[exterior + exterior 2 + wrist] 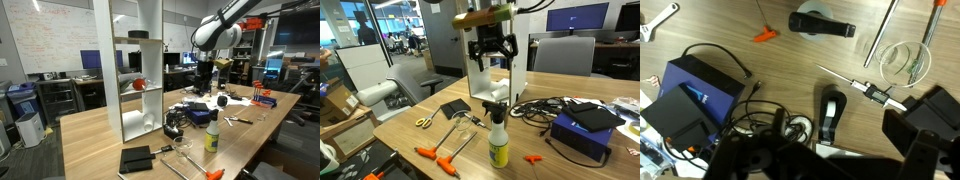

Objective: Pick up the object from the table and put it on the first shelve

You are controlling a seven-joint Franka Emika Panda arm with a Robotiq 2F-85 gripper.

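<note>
Bright even office light, soft shadows, low-resolution exterior views, wrist view foreground dark and blurred

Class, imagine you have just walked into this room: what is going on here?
A robot arm holds its claw above a cluttered wooden table. The claw is open and holds nothing. In the wrist view, the small black object it has to lift lies on the table beside a tangle of cables, not yet grasped. The white shelf unit stands close by, and the object is not yet in its bottom cubby.
</note>
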